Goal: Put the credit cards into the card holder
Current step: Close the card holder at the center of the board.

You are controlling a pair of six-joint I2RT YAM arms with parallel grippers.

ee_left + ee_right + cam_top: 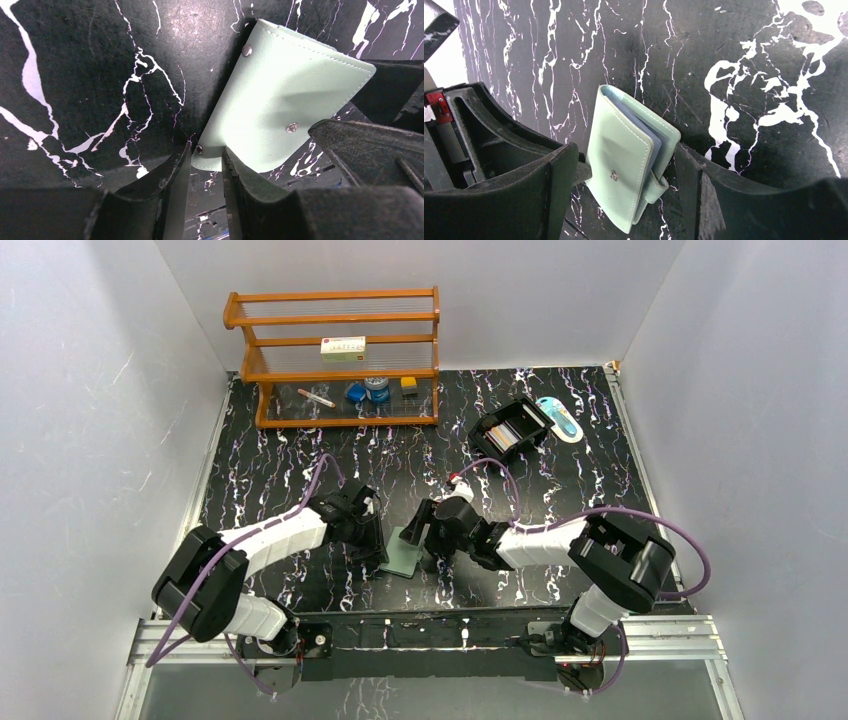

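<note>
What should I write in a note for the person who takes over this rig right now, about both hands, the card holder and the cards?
Left hand: nearly closed at a corner of the card holder; a pinch cannot be confirmed.
Right hand: open, one finger on each side of the folded holder.
Credit cards: apparently in the black box farther back, too small to be sure.
Done: no card visibly inserted. Left: open the holder, insert the cards.

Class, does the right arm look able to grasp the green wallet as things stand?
Probably yes: the wallet lies inside the open right pincer, nothing blocking; the left pincer sits only at one corner.
</note>
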